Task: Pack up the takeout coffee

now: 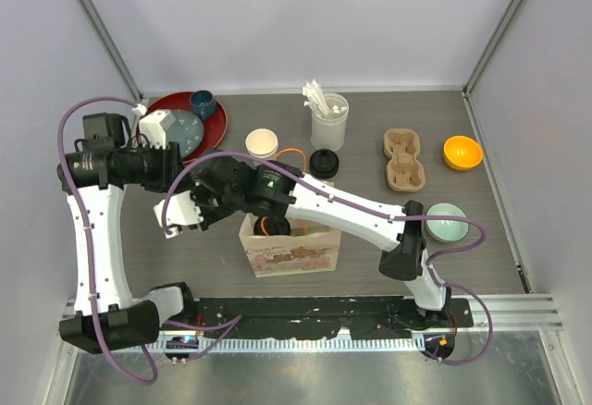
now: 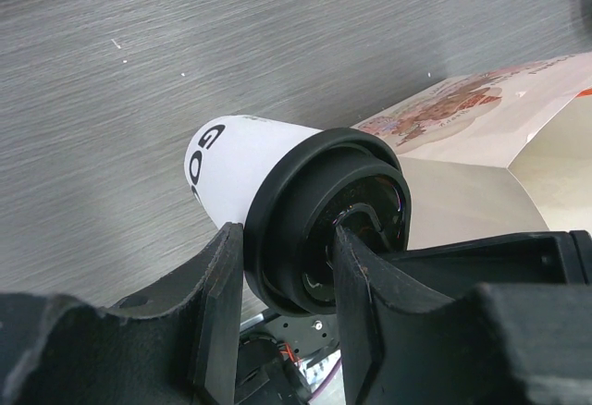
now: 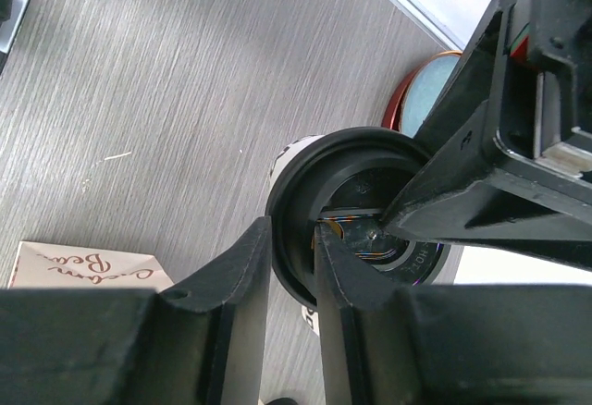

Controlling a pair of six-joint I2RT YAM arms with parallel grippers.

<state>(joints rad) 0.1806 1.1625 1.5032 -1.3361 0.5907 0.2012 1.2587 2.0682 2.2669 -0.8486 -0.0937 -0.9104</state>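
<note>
A white paper cup (image 2: pixel 236 160) with dark print, capped by a black lid (image 2: pixel 305 220), hangs tilted above the table next to the paper bag (image 2: pixel 462 118). My left gripper (image 2: pixel 289 239) is shut on the lid's rim, one finger outside and one in the recess. My right gripper (image 3: pixel 292 239) is shut across the same lid (image 3: pixel 305 174) from another side. From above, the held cup (image 1: pixel 180 213) sits left of the bag (image 1: pixel 289 248), with the left gripper (image 1: pixel 190 188) and right gripper (image 1: pixel 211 203) meeting at it. A second, open cup (image 1: pixel 262 142) and a loose black lid (image 1: pixel 324 163) stand behind.
A white cylinder of sticks (image 1: pixel 328 118) stands at the back. The tan cup carrier (image 1: pixel 404 160), an orange bowl (image 1: pixel 462 153) and a pale green bowl (image 1: pixel 446 222) lie to the right. A red plate (image 1: pixel 217 123) with blue dishes sits at the back left.
</note>
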